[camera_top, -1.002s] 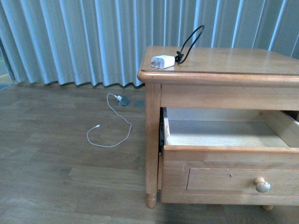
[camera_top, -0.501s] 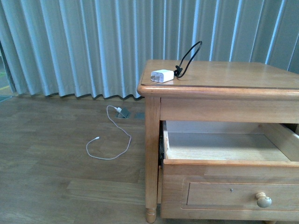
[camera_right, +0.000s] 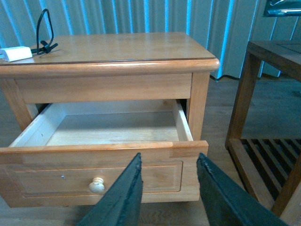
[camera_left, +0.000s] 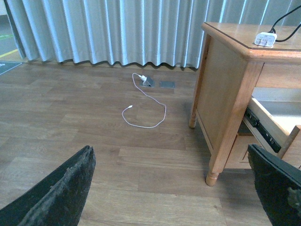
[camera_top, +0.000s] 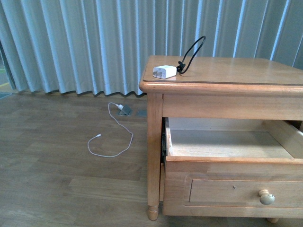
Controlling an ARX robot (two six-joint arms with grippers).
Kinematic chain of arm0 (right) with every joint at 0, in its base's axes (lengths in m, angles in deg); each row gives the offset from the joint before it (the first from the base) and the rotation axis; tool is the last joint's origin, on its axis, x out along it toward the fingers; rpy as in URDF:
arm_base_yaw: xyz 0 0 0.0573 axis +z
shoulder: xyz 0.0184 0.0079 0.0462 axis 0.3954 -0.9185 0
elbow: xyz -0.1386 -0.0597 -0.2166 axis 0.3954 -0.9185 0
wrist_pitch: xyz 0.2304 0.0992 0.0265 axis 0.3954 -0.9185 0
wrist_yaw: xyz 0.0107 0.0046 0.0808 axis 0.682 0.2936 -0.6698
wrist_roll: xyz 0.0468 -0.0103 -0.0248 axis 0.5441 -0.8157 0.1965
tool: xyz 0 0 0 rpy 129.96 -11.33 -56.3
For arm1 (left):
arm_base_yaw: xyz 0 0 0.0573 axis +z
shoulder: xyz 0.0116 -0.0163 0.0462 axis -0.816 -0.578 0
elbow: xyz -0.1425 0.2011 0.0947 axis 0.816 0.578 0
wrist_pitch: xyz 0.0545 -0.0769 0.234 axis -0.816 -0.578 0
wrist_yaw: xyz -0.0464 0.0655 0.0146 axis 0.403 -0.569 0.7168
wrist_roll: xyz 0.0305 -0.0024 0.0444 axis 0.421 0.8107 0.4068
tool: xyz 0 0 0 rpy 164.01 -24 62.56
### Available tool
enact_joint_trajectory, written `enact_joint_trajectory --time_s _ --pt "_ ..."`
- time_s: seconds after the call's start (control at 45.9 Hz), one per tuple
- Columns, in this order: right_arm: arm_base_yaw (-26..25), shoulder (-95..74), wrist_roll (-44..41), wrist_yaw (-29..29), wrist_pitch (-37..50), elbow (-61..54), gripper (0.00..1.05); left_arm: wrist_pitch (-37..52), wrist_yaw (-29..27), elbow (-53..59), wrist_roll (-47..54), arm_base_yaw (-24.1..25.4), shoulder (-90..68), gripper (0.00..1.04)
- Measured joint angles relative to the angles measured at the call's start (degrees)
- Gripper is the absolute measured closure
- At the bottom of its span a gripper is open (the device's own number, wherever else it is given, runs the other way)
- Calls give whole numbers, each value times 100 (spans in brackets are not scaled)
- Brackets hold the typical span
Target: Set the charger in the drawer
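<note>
Front view faces nightstand [camera_top: 236,71], all three views share drawer [camera_right: 94,147]

We see the charger [camera_top: 164,72], a small white block with its black cable [camera_top: 204,38] looping upward, lying flat at a front corner of the nightstand [camera_top: 236,71] top, and below that top the honey-coloured drawer [camera_top: 227,170] pulled open, pale inside.

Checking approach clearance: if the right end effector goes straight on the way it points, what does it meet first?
Likely the front panel of the drawer, beside the knob; the right end effector, open, points at it. Depth is unclear from the wrist view.
</note>
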Motion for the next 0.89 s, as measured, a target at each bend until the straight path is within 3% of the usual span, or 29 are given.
enact_joint_trajectory --time_s 0.131,0.174,0.37,0.479,0.545,0.632,0.741,0.893 --pt "614 636 -33 562 -551 -103 91 -2 0 2 0 0 0 6" --pt "905 997 -48 861 -885 -103 103 -2 0 2 0 0 0 6" --pt "1128 1248 -63 997 -1054 -103 70 22 -136 2 -7 -31 -20 6" --pt "1130 1252 -63 999 -1056 -103 51 1528 -3034 -76 -363 -1036 -1292 6" --pt "1130 1252 -63 997 -1056 -103 40 2208 -3779 -282 -555 -1309 -2310 6" --pt "1132 1252 -63 1003 -1056 -103 26 2761 -3757 -761 -734 -1480 -3633 6" --pt "1132 1252 -63 1012 -1056 -103 8 3014 -3276 -1561 -754 -1746 -5080 6" --pt "1132 1252 -63 1014 -1056 -103 8 3134 -2643 -2868 -376 -2098 -6769 6"
